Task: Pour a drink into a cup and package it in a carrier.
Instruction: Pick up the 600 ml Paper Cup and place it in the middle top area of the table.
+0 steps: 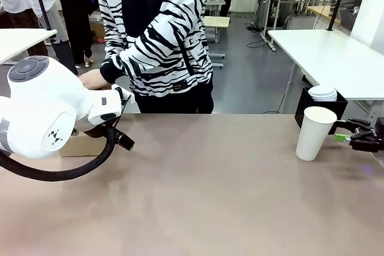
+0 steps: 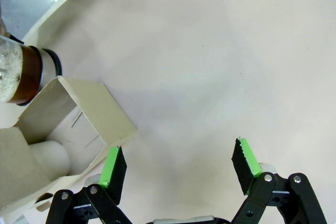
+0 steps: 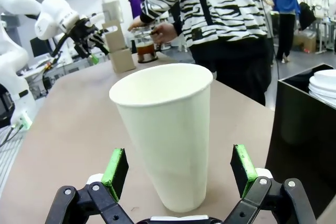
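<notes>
Early stage: nothing poured, nothing packed.
At the far left edge of the table [image 1: 210, 208], drink [image 3: 146, 51] in the carafe under a person's hand [image 3: 160, 31], just beside the carrier [image 2: 79, 114]; left gripper [image 2: 178, 153] spread wide, empty, by the carrier's corner. Near the right edge, cup [image 1: 315, 131] upright, just before the wide, empty right gripper [image 3: 181, 166]. From the right wrist, hand on carafe; from the front, merely the carrier's side.

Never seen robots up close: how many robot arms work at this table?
2: the left arm by the cardboard carrier, far left; the right end effector beside the paper cup.
</notes>
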